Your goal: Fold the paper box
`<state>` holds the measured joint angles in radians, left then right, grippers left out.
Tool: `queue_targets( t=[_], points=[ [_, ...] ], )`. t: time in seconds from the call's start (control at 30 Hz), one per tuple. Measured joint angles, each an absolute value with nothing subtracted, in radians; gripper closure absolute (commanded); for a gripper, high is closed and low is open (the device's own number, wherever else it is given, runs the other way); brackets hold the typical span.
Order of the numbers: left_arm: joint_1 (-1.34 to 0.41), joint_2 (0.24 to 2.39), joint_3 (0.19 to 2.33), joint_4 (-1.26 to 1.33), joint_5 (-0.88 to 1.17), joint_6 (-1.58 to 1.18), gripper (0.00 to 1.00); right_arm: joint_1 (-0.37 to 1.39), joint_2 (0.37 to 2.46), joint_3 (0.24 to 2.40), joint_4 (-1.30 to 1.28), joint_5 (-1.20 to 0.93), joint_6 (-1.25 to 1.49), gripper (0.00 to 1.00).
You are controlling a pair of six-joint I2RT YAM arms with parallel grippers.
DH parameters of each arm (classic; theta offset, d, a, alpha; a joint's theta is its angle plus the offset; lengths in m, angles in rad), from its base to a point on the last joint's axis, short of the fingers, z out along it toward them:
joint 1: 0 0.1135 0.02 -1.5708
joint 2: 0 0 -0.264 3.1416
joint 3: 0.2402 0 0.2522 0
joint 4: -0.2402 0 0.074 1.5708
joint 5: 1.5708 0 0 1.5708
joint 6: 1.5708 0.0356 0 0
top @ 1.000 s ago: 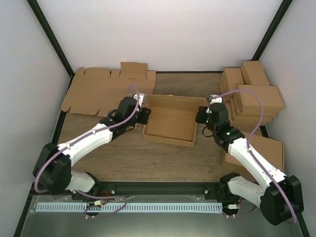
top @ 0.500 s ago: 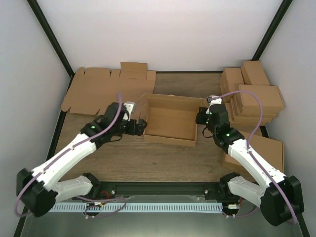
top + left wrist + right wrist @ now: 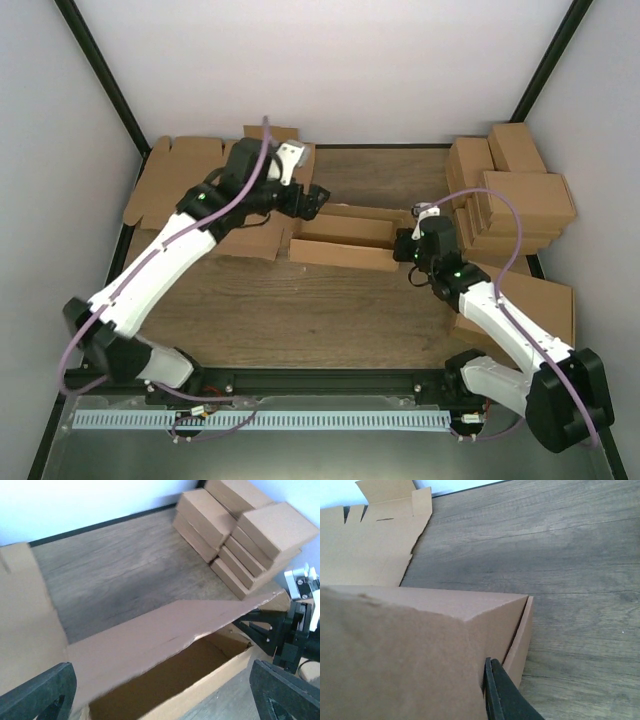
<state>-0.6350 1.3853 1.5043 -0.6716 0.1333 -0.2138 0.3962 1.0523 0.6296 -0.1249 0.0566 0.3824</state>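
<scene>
One lid has swung halfway over the paper box [image 3: 340,254], which lay open a second ago in the middle of the table [image 3: 250,310]. The left gripper [image 3: 308,199] has let go and risen behind it, jaws wide apart. The right gripper [image 3: 406,246] stays pinched on the box's right end. The lid probably still needs closing and tucking.

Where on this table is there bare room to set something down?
Widest: the wood strip between the paper box and the arm bases, though the left arm slants over its left end. A smaller patch lies behind the box, between the flat sheets and stacked cartons. Crowded along the right edge.
</scene>
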Motion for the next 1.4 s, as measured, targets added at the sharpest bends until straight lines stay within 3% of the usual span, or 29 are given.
queue_targets(
  t=[0.17,0.33,0.43,0.57,0.73,0.87,1.07,1.3,1.4],
  points=[
    [-0.639,1.548,1.632,-0.699,0.233,-0.043,0.11,0.397,1.036,0.622,-0.136,0.051,0.381,0.94],
    [-0.674,1.605,1.649,-0.746,0.271,0.17,0.06,0.397,1.029,0.622,-0.151,0.047,0.37,0.94],
    [-0.684,1.608,1.649,-0.756,0.273,0.268,0.18,0.398,1.029,0.622,-0.152,0.044,0.363,0.94],
    [-0.697,1.611,1.646,-0.756,0.253,0.403,0.25,0.398,1.029,0.622,-0.153,0.036,0.356,0.94],
    [-0.742,1.642,1.64,-0.754,0.172,0.487,0.59,0.398,1.031,0.622,-0.153,0.027,0.352,0.94],
    [-0.746,1.681,1.63,-0.745,0.104,0.538,0.76,0.398,1.031,0.622,-0.153,0.025,0.352,0.92],
    [-0.75,1.683,1.586,-0.745,0.119,0.607,0.95,0.4,1.033,0.624,-0.2,0.011,0.353,0.73],
    [-0.756,1.679,1.545,-0.752,0.136,0.648,0.96,0.403,0.982,0.63,-0.294,-0.041,0.368,0.49],
    [-0.759,1.679,1.543,-0.752,0.138,0.655,0.96,0.403,0.944,0.664,-0.363,-0.103,0.393,0.27]
  ],
)
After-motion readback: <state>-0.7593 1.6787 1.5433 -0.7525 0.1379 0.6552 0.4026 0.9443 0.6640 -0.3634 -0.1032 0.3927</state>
